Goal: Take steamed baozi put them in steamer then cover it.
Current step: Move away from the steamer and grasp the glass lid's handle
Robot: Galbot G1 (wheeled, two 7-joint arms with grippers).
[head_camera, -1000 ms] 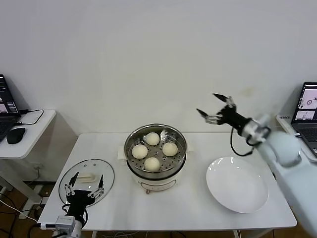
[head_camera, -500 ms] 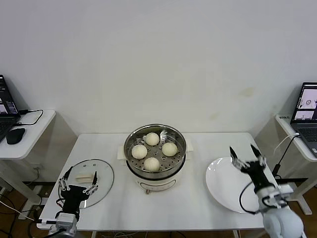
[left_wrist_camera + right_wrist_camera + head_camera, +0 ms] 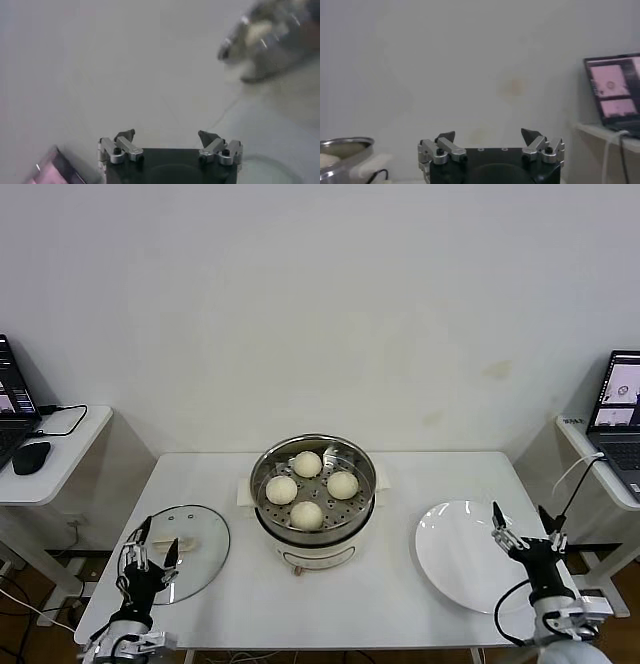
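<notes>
The steamer (image 3: pixel 312 529), a shiny steel pot on a white base, stands uncovered mid-table with several off-white baozi (image 3: pixel 306 514) on its perforated tray. Its clear glass lid (image 3: pixel 205 556) with a cream handle lies flat at the front left. My left gripper (image 3: pixel 160 536) hovers open over the lid's near-left part, fingers pointing level toward the back, holding nothing. My right gripper (image 3: pixel 520 519) stands open and empty at the right rim of the white plate (image 3: pixel 460 559). The left wrist view shows open jaws (image 3: pixel 166 135) and the blurred steamer (image 3: pixel 272 40). The right wrist view shows open jaws (image 3: pixel 488 135) and the steamer's rim (image 3: pixel 342 147).
The plate at the front right holds nothing. Side tables flank the work table: a laptop (image 3: pixel 10 389) and a mouse (image 3: pixel 32 456) on the left, another laptop (image 3: pixel 620 399) on the right. A wall rises close behind the steamer.
My right arm swung down from high behind the plate to the table's front right corner. My left gripper slid slightly left and nearer over the lid. Both stayed open.
</notes>
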